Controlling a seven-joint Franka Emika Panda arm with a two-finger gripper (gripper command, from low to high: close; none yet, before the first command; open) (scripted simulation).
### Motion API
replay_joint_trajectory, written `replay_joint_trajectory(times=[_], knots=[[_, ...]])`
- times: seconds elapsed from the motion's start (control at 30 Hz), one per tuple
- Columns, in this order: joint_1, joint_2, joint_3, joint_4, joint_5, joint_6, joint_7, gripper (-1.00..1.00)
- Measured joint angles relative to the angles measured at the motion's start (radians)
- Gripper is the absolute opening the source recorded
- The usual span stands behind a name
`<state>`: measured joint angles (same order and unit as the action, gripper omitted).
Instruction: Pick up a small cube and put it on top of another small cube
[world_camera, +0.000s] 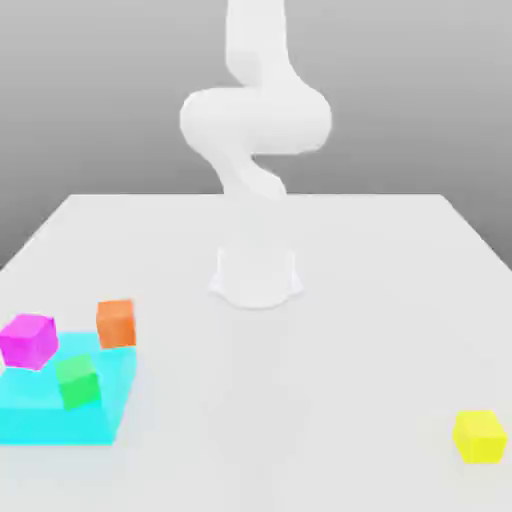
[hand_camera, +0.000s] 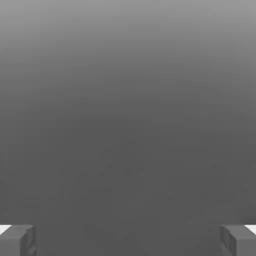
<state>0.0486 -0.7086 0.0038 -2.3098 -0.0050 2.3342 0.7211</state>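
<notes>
A white robot arm (world_camera: 255, 130) stands on a round white base at the back middle of a pale table (world_camera: 300, 400). The arm bends up and out of the top of the exterior view.

In the hand view, the gripper (hand_camera: 128, 240) shows two grey fingertips (hand_camera: 17, 240) far apart, one at each side of the picture. The gap between them is wide and there is nothing in it — the gripper is open and holds nothing. Behind the fingertips there is just plain grey.

The cubes all sit near the front of the table. On the exterior view's left there is a big flat see-through cyan block (world_camera: 60, 400). A small pink cube (world_camera: 28, 340) rests at the block's back left corner, tipped a little. A small green cube (world_camera: 77, 381) sits in the middle of the cyan block, also a bit tilted; I cannot tell if it is on top of the block or inside it. A small orange cube (world_camera: 116, 323) stands upright just beside the block's back right corner, close to the pink and green ones.

Well apart from these — far over on the exterior view's right, near the front corner of the table — a small yellow cube (world_camera: 479, 436) sits alone on the table.

No small cube is stacked on another small cube.
</notes>
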Motion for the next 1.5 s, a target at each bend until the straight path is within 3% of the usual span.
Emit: replay_joint_trajectory(times=[0.63,0.9,1.03,1.07,1.3,1.43,1.5], knots=[[0.302,0.695,0.110,-0.075,-0.024,0.260,-0.610,0.00],[0.379,0.989,0.165,-0.101,-0.110,0.370,-0.801,0.00],[0.419,1.134,0.128,-0.077,-0.160,0.472,-0.786,0.00],[0.428,1.166,0.117,-0.070,-0.169,0.497,-0.780,-1.00],[0.428,1.172,0.117,-0.069,-0.173,0.499,-0.778,-1.00],[0.399,1.052,0.155,-0.096,-0.132,0.406,-0.808,-1.00],[0.363,0.988,0.127,-0.114,-0.110,0.362,-0.794,-1.00]])
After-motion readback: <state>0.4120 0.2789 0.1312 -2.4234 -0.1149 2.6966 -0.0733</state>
